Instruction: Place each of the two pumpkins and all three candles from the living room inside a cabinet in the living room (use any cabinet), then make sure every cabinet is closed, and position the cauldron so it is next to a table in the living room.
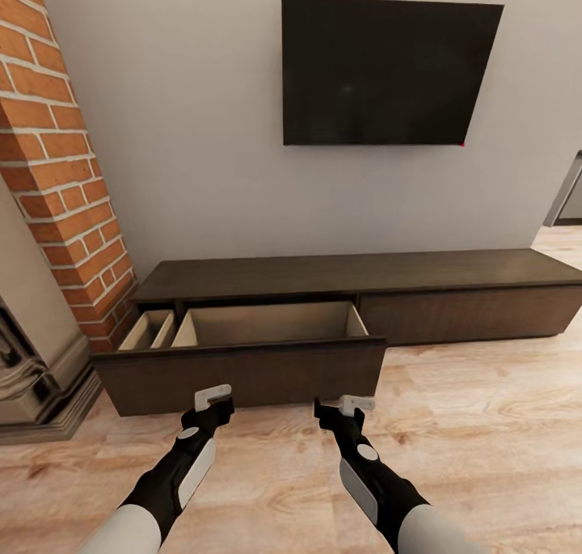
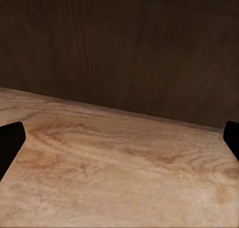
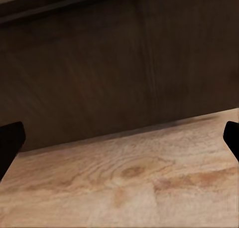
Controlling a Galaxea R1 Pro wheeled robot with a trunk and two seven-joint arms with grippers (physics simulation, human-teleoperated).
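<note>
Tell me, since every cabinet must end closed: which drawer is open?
The wide left drawer, beside the brick column, is pulled out, its tan inside showing; the right drawer front sits flush.

No text, label, brand, number or sign can be read. The screen (image 1: 388,70) on the wall is dark and blank, and the cabinet (image 1: 339,291) fronts are seen to be plain, unmarked wood.

We see a black television (image 1: 386,70) mounted on the pale wall (image 1: 194,141). Left of the television rises a red brick column (image 1: 61,158); below it lies light wooden flooring (image 1: 485,425).
</note>
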